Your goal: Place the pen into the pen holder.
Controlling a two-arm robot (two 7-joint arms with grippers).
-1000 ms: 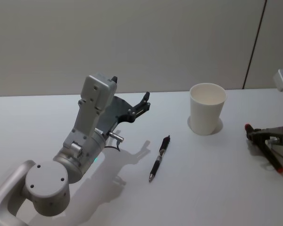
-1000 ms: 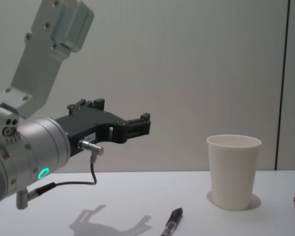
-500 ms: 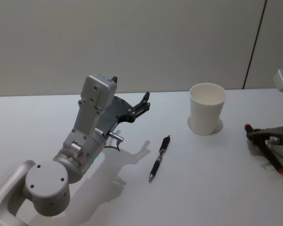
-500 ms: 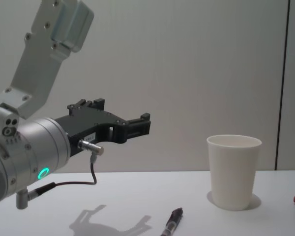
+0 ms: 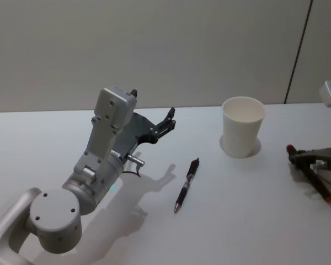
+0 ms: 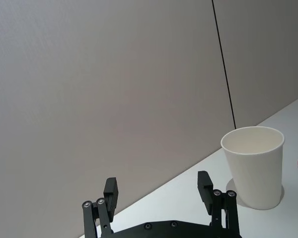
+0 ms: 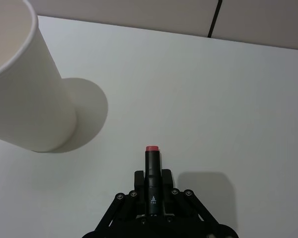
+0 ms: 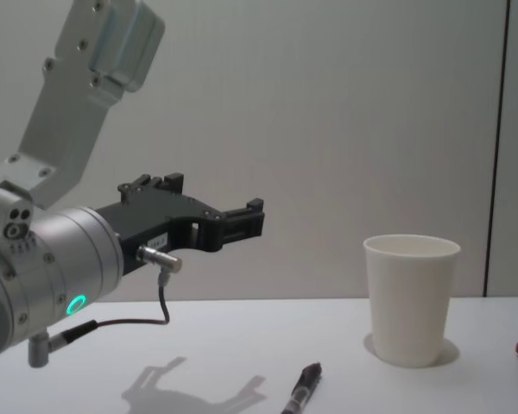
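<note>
The pen (image 5: 186, 185) is black with a pale tip and lies flat on the white table, its tip toward the robot and its clip end angled away toward the cup, apart from it on the robot's left. The pen holder (image 5: 243, 135) is a plain white paper cup, tapered with a rolled rim, standing upright with its mouth open. A second pen (image 7: 151, 158), dark-barrelled with a red end, lies clamped in the right gripper (image 7: 152, 177), near the cup on its right.
</note>
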